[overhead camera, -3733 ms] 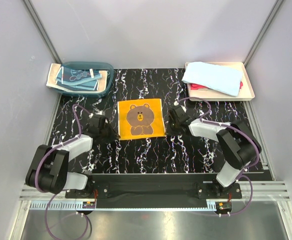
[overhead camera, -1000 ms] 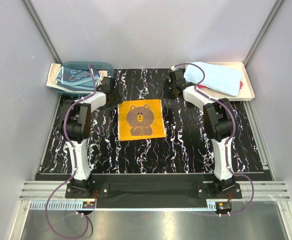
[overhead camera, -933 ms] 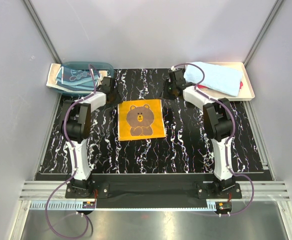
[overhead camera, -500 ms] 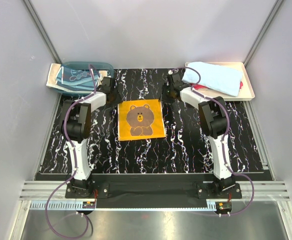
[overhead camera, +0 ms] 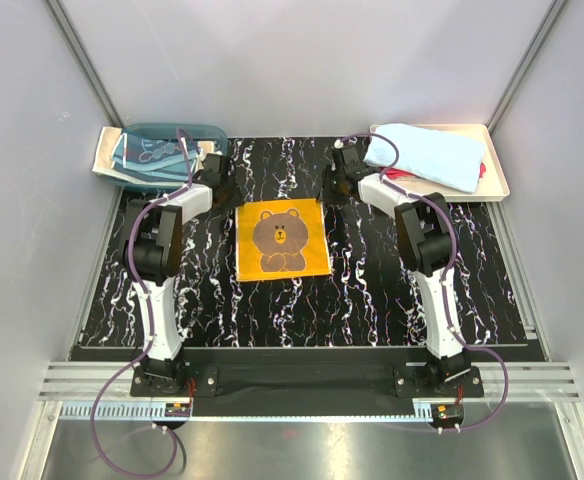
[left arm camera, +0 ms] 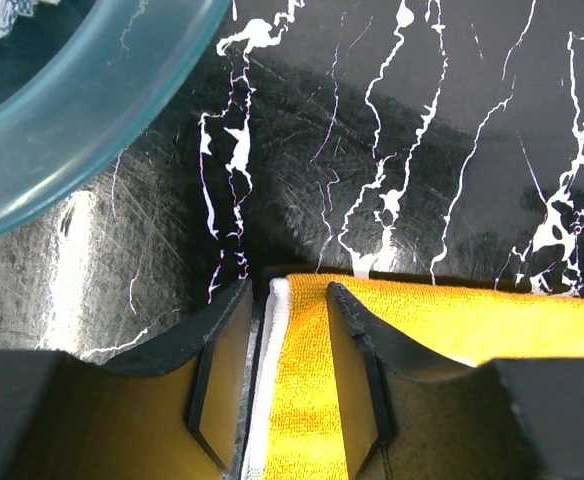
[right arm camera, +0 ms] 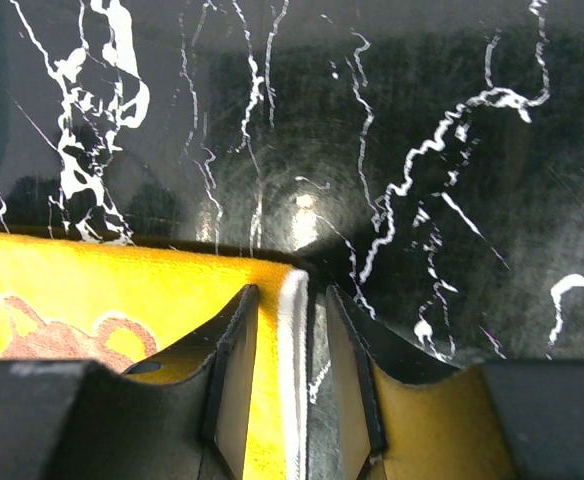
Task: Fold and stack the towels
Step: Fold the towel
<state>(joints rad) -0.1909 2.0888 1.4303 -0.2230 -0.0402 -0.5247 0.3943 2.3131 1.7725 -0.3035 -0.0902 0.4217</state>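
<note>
The orange-yellow bear towel (overhead camera: 282, 238) lies flat and unfolded in the middle of the black marbled table. My left gripper (overhead camera: 217, 185) is at its far left corner. In the left wrist view the open left gripper (left arm camera: 288, 290) straddles the towel's (left arm camera: 472, 320) white-edged border. My right gripper (overhead camera: 338, 188) is at the far right corner. In the right wrist view the open right gripper (right arm camera: 292, 292) straddles the towel's (right arm camera: 92, 280) white edge. A dusty blue towel (overhead camera: 157, 152) lies in the basin. A light blue towel (overhead camera: 427, 155) lies on the tray over a red one (overhead camera: 484, 170).
The translucent teal basin (overhead camera: 212, 133) stands at the back left, close to my left gripper; its rim shows in the left wrist view (left arm camera: 72, 110). The cream tray (overhead camera: 499, 185) stands at the back right. Grey walls close in both sides.
Both arms have reached out from the towel's near sides to its far corners. In the last second my right gripper has shifted slightly left toward the corner; the left has stayed still.
</note>
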